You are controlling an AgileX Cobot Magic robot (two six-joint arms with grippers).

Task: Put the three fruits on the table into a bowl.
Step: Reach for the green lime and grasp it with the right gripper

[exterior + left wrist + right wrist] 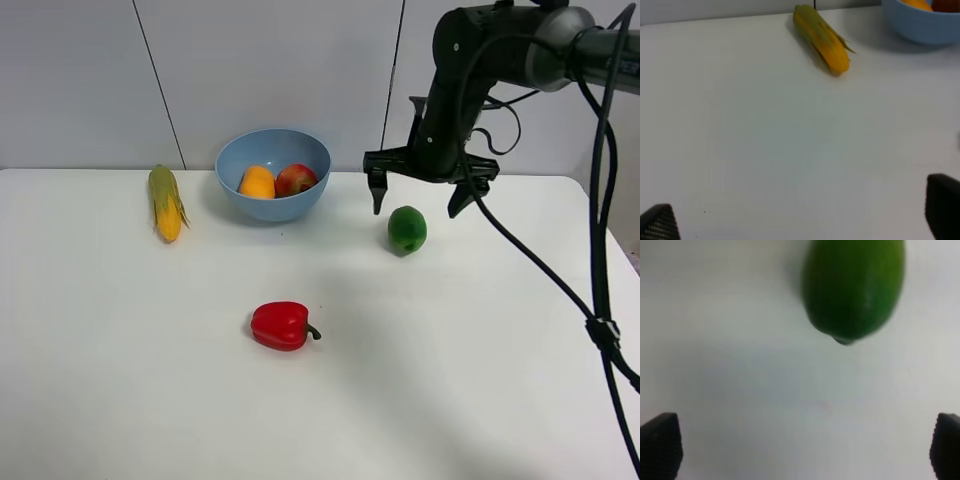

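The light-blue bowl (272,175) stands at the back of the white table (130,380). The orange-yellow mango (257,183) and the red-and-yellow apple (296,180) lie inside it. The green lime (407,229) sits on the table to the right of the bowl; it also shows in the right wrist view (852,287). My right gripper (419,203) is open and empty, hovering above and slightly in front of the lime, fingers wide apart. In the left wrist view my left gripper (800,220) is open and empty over bare table, with the bowl's wall (920,25) at the edge.
A yellow corn cob (166,202) with green husk lies left of the bowl and shows in the left wrist view (821,38). A red bell pepper (282,325) lies near the table's middle. The table's right edge runs close to the right arm.
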